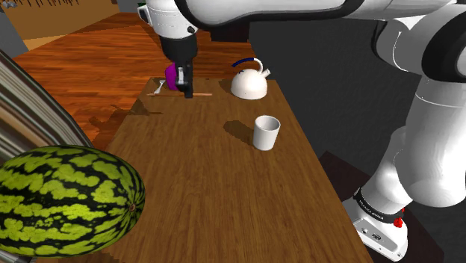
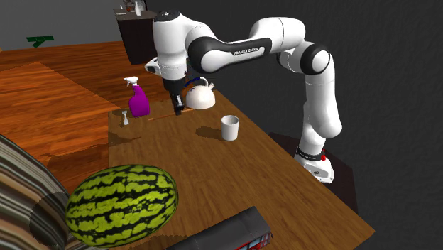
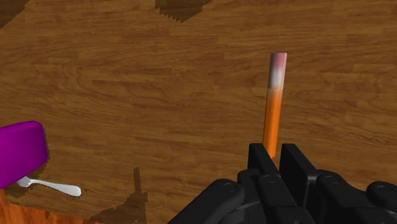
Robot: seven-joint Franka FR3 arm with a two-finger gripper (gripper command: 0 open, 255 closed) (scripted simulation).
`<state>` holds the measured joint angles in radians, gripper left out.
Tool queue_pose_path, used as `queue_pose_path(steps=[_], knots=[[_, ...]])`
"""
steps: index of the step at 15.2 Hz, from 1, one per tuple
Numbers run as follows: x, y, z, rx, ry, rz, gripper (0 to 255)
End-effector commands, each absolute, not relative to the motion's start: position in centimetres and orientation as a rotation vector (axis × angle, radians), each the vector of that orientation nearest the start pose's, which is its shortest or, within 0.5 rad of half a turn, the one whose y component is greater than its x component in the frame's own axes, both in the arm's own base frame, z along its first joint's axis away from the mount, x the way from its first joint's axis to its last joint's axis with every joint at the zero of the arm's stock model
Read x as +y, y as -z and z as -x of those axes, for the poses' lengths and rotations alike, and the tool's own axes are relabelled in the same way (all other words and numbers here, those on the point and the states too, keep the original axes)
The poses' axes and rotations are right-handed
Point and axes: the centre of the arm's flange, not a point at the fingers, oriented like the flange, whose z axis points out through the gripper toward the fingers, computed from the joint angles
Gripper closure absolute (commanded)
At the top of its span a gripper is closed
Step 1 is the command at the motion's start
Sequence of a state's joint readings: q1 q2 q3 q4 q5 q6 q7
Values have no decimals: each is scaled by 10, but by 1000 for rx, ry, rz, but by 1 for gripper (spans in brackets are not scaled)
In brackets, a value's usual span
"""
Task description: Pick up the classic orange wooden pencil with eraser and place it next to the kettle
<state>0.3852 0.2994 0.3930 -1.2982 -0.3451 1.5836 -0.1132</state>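
The gripper (image 3: 278, 154) squeezes the orange pencil (image 3: 273, 108), upper middle of the shoulder view, near the white kettle (image 1: 248, 84); white cup (image 1: 266, 133) mid-frame.

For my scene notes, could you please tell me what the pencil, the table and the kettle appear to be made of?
The pencil: smooth orange shaft, pale band and pink eraser tip; painted wood is likely but not shown. The table: wood, judging by brown grain streaks, matte. The kettle: plain white and smooth, dark blue handle; enamel or ceramic, unclear.
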Motion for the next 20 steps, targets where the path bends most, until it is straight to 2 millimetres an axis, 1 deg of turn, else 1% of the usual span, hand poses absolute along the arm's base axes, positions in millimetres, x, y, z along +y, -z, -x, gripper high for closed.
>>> queue_pose_path(steps=[1, 5, 20], knots=[[395, -600, -506, -1427, 136, 3038, 255], [395, -619, -506, -1427, 136, 3038, 255], [198, -620, -522, -1427, 136, 3038, 255]])
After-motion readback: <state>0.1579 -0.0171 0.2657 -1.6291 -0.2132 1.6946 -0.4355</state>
